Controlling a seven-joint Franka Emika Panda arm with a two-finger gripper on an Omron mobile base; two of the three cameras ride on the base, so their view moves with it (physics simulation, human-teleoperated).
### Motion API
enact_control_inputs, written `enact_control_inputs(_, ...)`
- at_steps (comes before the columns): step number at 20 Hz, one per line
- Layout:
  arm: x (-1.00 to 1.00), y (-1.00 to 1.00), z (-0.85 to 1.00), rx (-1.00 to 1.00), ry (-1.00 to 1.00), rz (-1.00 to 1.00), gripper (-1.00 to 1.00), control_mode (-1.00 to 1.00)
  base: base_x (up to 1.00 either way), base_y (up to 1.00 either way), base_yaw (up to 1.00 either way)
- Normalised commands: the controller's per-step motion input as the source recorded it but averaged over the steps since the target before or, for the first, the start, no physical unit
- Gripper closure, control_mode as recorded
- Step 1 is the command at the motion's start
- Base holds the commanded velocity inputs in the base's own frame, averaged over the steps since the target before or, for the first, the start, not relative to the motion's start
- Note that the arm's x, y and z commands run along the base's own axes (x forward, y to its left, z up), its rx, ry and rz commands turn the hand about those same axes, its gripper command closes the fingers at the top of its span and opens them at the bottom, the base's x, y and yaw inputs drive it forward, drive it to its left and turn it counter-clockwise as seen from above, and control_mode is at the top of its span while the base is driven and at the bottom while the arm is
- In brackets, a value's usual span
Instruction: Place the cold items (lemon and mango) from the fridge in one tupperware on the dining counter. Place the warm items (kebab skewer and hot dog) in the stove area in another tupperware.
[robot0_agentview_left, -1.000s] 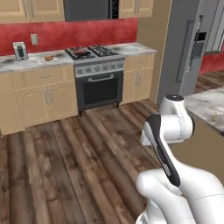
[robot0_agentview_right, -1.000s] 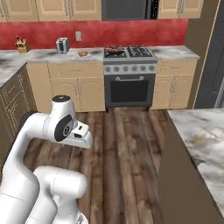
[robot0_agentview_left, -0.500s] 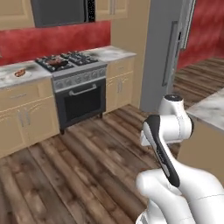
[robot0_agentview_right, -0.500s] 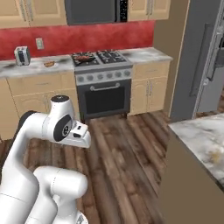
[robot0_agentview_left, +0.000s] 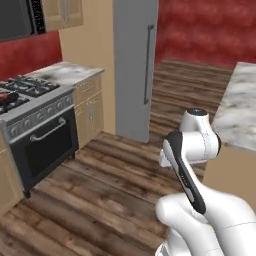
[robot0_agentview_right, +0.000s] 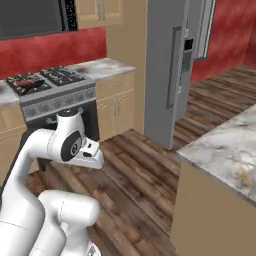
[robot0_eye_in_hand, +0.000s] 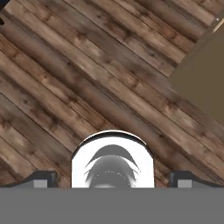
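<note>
Facing wood floor (robot0_eye_in_hand: 87, 78); counter edge (robot0_eye_in_hand: 192, 57)

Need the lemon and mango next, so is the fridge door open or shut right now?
Open: a fridge door stands swung out from its grey front, handles in place, but nothing of the interior showing.

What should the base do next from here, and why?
Probably keep driving toward the fridge and square up to it. Its door stands open, the lemon and mango should be inside, and the arm is folded with the open gripper empty, pointing down at the wood floor, likely too far from the handle.
</note>
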Motion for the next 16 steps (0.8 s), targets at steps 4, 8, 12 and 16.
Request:
enact_control_inputs(4, 0.0, 0.0, 0.0, 0.0, 0.0, 0.0, -1.0, 1.0, 0.75, 0.79, -0.62)
enact_control_inputs(8, 0.0, 0.0, 0.0, 0.0, 0.0, 0.0, -1.0, 1.0, 0.65, 0.88, -0.59)
enact_control_inputs(12, 0.0, 0.0, 0.0, 0.0, 0.0, 0.0, -1.0, 1.0, 0.71, 0.77, -0.64)
enact_control_inputs(16, 0.0, 0.0, 0.0, 0.0, 0.0, 0.0, -1.0, 1.0, 0.67, 0.77, -0.64)
